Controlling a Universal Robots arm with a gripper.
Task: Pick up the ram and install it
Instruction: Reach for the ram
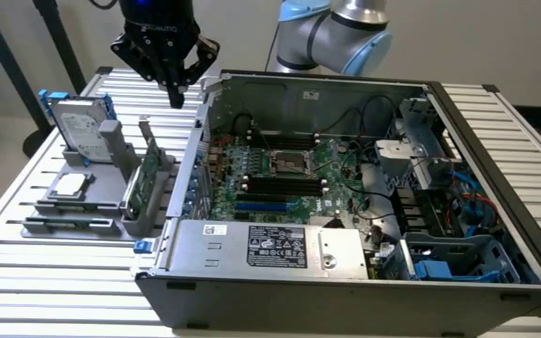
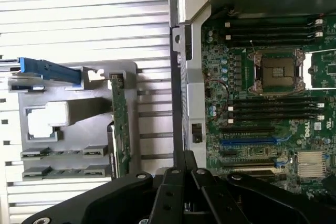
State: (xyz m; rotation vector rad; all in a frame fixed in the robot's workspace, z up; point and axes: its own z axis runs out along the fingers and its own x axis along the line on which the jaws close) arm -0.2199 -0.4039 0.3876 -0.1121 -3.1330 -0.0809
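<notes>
The ram [image 1: 71, 223] is a slim dark-green stick lying flat in the front slot of a grey holder [image 1: 110, 151] at the exterior view's left. My gripper [image 1: 175, 97] hangs high above the table behind that holder, near the open computer case's [image 1: 346, 282] back left corner. Its fingers are shut with nothing between them. In the wrist view the gripper [image 2: 185, 160] points down over the case's side wall. The motherboard [image 2: 247, 93] lies inside the case, with empty black memory slots [image 1: 280, 185] [image 2: 273, 109] beside the processor socket [image 2: 275, 72].
The holder also carries a silver hard drive in a blue frame [image 1: 78, 127], a processor chip [image 1: 68, 184] and an upright green card with a metal bracket [image 1: 148, 176] [image 2: 119, 129]. Cables, drive cages and a power supply [image 1: 280, 246] crowd the case. The slatted table [image 1: 54, 296] surrounds it.
</notes>
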